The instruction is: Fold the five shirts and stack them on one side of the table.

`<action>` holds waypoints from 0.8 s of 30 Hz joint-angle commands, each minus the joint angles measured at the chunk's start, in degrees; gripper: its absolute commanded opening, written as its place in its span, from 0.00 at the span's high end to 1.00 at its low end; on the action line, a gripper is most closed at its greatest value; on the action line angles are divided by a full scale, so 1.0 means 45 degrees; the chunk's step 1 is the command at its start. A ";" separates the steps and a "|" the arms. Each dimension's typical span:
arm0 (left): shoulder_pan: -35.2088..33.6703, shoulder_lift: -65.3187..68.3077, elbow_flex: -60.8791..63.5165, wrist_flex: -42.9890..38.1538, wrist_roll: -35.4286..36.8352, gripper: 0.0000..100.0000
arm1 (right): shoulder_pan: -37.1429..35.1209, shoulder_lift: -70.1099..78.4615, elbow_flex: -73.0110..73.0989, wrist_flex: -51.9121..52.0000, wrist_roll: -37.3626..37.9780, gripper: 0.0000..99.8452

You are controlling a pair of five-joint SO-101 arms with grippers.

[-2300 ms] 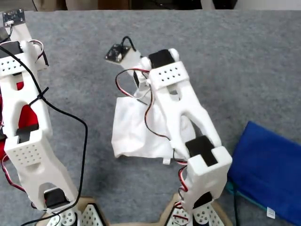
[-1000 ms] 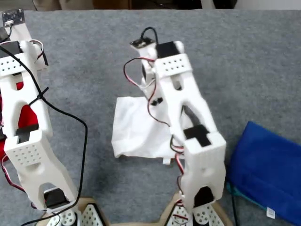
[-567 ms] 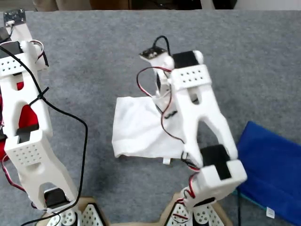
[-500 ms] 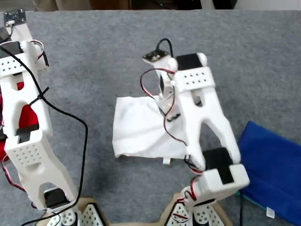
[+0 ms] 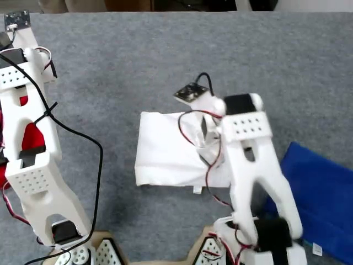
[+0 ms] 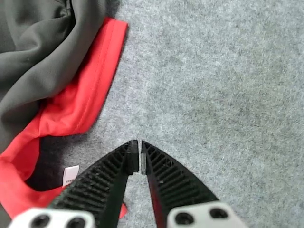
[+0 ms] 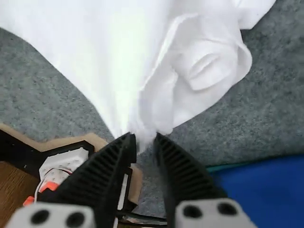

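Observation:
A white shirt [image 5: 168, 149], partly folded, lies mid-table in the high view. My right gripper [image 7: 142, 138] is shut on a pinch of the white shirt [image 7: 142, 61] and holds that part off the grey table. In the high view the right arm [image 5: 248, 149] stands over the shirt's right side and hides the pinch. My left gripper [image 6: 139, 155] is shut on nothing, low over bare grey table, beside a red shirt [image 6: 71, 114] with a dark grey shirt [image 6: 42, 42] on it. A blue shirt [image 5: 317, 199] lies at the right.
The left arm [image 5: 27, 127] stands along the table's left edge over the red shirt [image 5: 11, 138]. Grey cloth [image 5: 248, 49] covers the whole table; the far half is open. The arm bases [image 5: 99, 251] sit at the near edge.
The right arm has swung from near the middle of the white shirt's far edge toward the right and nearer the base, pulling the pinched cloth with it. The left arm has not moved.

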 commanded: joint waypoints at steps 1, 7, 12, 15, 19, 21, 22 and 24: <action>-0.0039 -0.0713 -0.0098 -0.0117 -0.0156 0.97 | 0.1162 -0.1475 -0.0029 -0.0313 0.0625 0.84; -0.0039 -0.0713 -0.0098 -0.0117 -0.0156 0.97 | 0.2393 -0.1006 -0.1670 -0.0801 0.1055 0.84; -0.0020 -0.0713 -0.0098 -0.0117 -0.0156 0.97 | 0.2256 0.2022 -0.2921 -0.2383 0.0645 0.93; -0.0020 -0.0713 -0.0098 -0.0117 -0.0156 0.97 | 0.1748 0.4444 -0.4151 -0.2208 0.0313 0.95; -0.0020 -0.0713 -0.0098 -0.0117 -0.0156 0.97 | 0.0967 0.6320 -0.5773 -0.1973 -0.0137 0.86; -0.0039 -0.0713 -0.0117 -0.0117 -0.0156 0.97 | 0.0479 0.6750 -0.6496 -0.1915 -0.0215 0.84; -0.0059 -0.0713 -0.0156 -0.0117 -0.0137 0.97 | 0.0303 0.6945 -0.6769 -0.1915 -0.0215 0.84; -0.0098 -0.0713 -0.0195 -0.0117 -0.0137 0.97 | 0.0029 0.7394 -0.7121 -0.1915 -0.0137 0.84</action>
